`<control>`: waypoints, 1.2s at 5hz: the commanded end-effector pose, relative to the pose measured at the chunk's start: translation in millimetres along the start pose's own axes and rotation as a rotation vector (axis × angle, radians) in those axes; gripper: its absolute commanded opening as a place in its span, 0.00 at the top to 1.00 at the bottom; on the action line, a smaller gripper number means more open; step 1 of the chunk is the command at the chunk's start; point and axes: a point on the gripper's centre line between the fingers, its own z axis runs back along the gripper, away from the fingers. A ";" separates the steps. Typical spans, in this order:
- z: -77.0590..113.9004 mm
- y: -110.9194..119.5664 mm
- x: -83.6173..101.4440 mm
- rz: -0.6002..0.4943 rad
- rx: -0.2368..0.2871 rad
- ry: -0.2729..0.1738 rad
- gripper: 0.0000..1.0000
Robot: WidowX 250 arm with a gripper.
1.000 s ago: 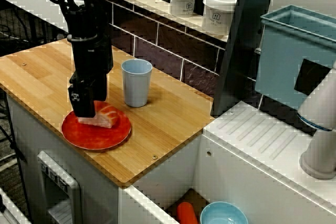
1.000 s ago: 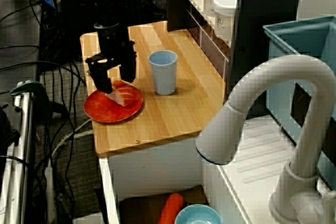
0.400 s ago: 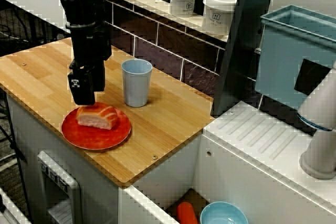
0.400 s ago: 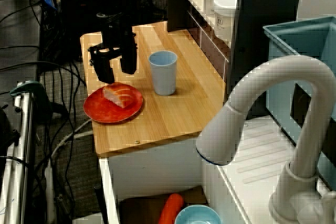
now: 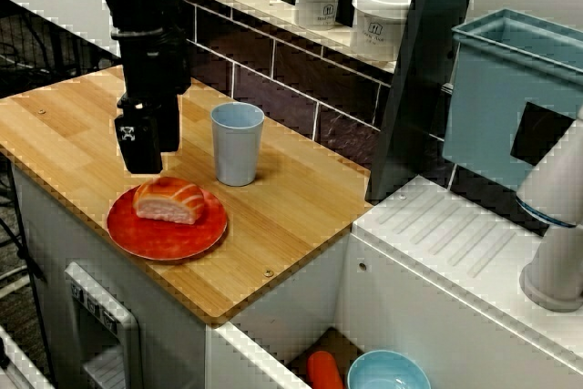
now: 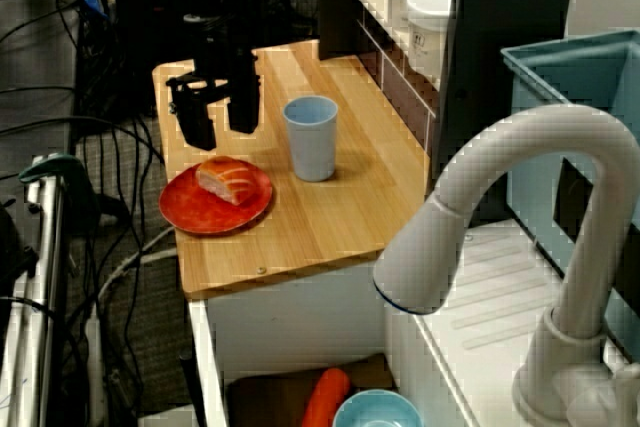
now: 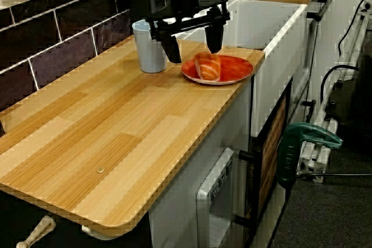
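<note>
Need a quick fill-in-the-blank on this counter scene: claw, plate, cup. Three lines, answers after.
1. The claw hangs open above the ____ plate.
2. One piece of salmon sushi lies on the plate, and the claw holds ____.
3. The light blue cup beside the plate stands ____ on the wooden counter.

Missing words: red; nothing; upright.

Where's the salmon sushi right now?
Seen from above, the salmon sushi lies on the red plate, left of the blue cup, under the open gripper.
</note>
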 end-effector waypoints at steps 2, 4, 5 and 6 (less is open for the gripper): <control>29.5 4.4 14.8 0.113 0.124 -0.055 0.00; 46.6 5.4 26.1 0.192 0.145 -0.055 0.00; 49.4 3.2 33.0 0.184 0.138 -0.049 0.00; 52.6 -1.7 40.3 0.165 0.147 -0.046 0.00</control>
